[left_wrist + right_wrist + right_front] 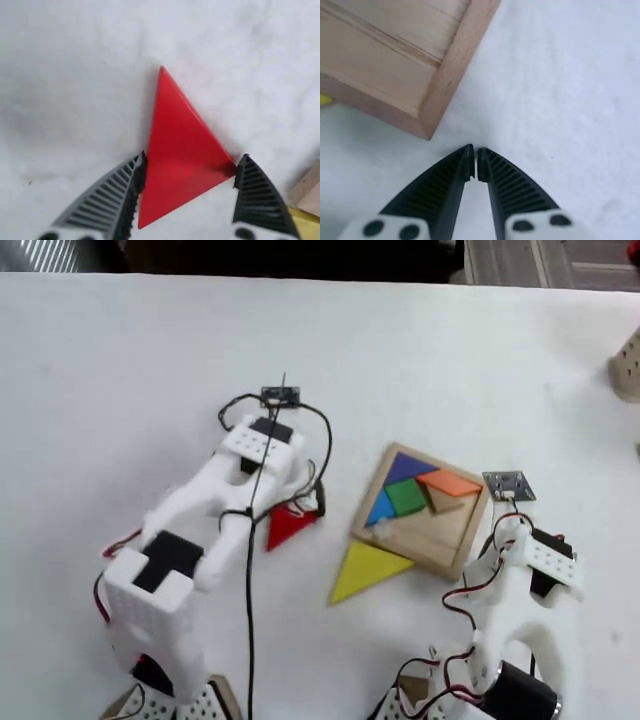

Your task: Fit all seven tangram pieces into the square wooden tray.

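The square wooden tray (462,540) lies at mid-table, holding a dark blue triangle (405,468), an orange piece (450,482), a green square (405,497), a small blue triangle (380,508) and a brown piece (445,502). A yellow triangle (368,568) rests on the table against the tray's near-left side. Left of the tray lies a red triangle (288,527) (180,150), flat on the table. My left gripper (300,508) (190,165) has one finger against each side of it. Beside the tray's corner (427,115), my right gripper (497,532) (474,162) is shut on nothing.
A small grey plate (508,485) lies just behind the right gripper. A black board (280,396) with cables sits behind the left arm. A beige perforated object (628,365) stands at the far right edge. White tabletop stretches behind the tray.
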You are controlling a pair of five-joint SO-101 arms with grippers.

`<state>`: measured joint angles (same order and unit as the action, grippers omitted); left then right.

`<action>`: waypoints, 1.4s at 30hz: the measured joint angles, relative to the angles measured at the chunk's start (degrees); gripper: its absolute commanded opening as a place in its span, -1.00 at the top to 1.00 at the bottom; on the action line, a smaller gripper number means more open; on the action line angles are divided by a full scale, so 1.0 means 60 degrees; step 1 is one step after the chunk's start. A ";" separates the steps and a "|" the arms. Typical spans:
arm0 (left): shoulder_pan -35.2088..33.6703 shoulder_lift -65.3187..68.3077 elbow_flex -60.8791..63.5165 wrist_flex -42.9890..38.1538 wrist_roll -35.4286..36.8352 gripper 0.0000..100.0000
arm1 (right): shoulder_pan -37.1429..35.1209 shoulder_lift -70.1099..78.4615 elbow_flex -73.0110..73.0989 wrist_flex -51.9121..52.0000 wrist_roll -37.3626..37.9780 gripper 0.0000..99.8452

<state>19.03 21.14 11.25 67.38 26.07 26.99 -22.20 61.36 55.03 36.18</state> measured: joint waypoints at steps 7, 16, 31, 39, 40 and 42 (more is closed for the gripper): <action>0.0088 -0.0015 0.0000 -0.0015 0.0015 0.41 | 0.0000 0.0000 0.0000 0.0000 0.0000 0.96; 0.0205 0.0000 0.0015 0.0000 0.0015 0.32 | 0.0000 0.0000 0.0000 0.0000 0.0000 0.96; 0.0249 0.0000 0.0015 0.0029 0.0000 0.33 | 0.0000 0.0000 0.0000 0.0000 0.0000 0.96; 0.0073 0.0000 0.0015 0.0073 0.0000 0.33 | 0.0000 0.0000 0.0000 0.0000 0.0000 0.96; -0.0029 0.0000 0.0015 0.0073 0.0000 0.33 | 0.0000 0.0000 0.0000 0.0000 0.0000 0.96; -0.0147 0.0000 0.0015 0.0073 0.0000 0.33 | 0.0000 0.0000 0.0000 0.0000 0.0000 0.96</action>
<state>18.15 21.14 11.34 67.82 26.07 26.99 -22.20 61.36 55.03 36.18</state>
